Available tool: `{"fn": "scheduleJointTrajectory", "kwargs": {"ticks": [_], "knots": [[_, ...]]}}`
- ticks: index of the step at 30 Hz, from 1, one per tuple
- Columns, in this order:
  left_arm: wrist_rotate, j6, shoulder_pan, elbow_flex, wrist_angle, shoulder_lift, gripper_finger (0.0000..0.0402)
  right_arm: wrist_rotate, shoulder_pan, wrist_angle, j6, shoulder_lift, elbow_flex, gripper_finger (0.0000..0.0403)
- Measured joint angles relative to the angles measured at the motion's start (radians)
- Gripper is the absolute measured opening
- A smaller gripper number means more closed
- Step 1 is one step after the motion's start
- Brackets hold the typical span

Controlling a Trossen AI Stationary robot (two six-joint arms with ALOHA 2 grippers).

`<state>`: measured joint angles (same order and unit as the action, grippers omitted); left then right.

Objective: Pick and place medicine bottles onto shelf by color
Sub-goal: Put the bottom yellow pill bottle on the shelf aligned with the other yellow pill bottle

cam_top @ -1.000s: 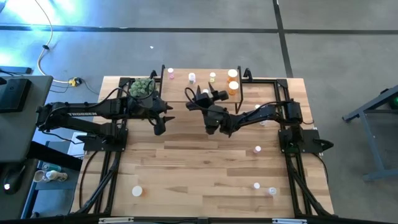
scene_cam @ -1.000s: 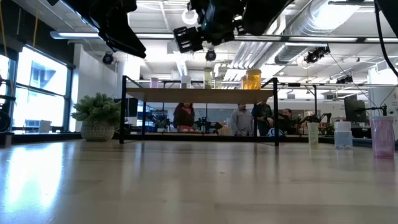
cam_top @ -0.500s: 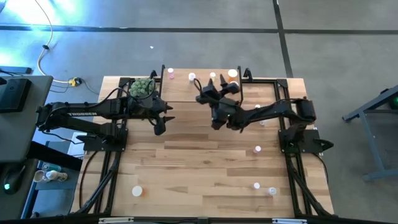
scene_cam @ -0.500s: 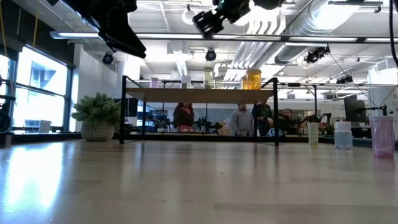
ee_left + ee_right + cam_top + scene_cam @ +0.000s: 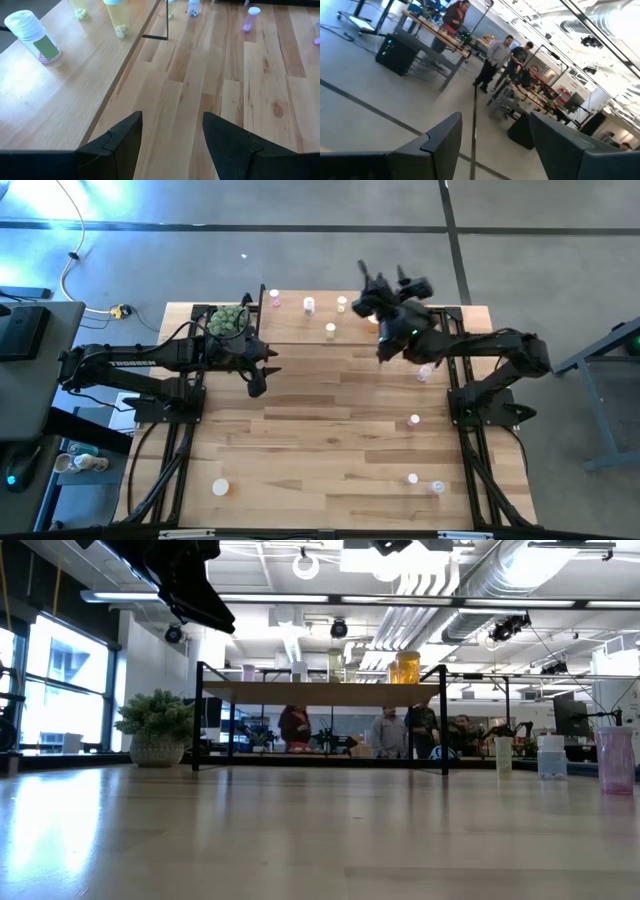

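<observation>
From above I see the right gripper [image 5: 372,285] raised over the far right end of the shelf [image 5: 300,320], near the table's back edge. Its fingers [image 5: 440,145] stand wide apart with nothing between them, and its camera looks out into the room, where a few people [image 5: 492,57] stand.

The left gripper [image 5: 262,368] waits beside the potted plant [image 5: 228,320], just in front of the shelf's left part; its fingers [image 5: 120,142] are also spread and empty.

The middle of the table [image 5: 330,430] is bare wood, so there is open room between the arms.

On the shelf I count six medicine bottles: pink [image 5: 275,298], whitish [image 5: 309,304], yellow-green [image 5: 341,304], another [image 5: 331,330] near the front edge, and two orange ones at the right end.

On the table I count five loose bottles: two [image 5: 414,420] at the right, two [image 5: 412,478] [image 5: 437,487] near the front right, and one [image 5: 220,487] at the front left.
</observation>
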<state>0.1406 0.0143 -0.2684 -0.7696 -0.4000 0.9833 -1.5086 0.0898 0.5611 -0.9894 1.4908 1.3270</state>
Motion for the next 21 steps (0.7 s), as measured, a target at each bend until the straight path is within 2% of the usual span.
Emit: {"fn": "scheduleJointTrajectory", "kwargs": {"ticks": [6,14,18,21], "knots": [[0.0,0.0,0.0,0.0,0.0,0.0,0.02,0.018,0.08,-0.085,-0.065,-0.088,0.0,0.0225],[0.0,0.0,0.0,0.0,0.0,0.0,0.02,0.081,0.21,-0.178,-0.058,-0.241,0.0,0.0225],[0.0,0.0,0.0,0.0,0.0,0.0,0.02,0.166,0.248,-0.295,0.056,-0.298,0.0,0.0225],[0.001,-0.023,0.0,0.0,0.0,0.0,0.02,0.308,0.275,-0.465,0.228,-0.326,0.0,0.0225]]}}
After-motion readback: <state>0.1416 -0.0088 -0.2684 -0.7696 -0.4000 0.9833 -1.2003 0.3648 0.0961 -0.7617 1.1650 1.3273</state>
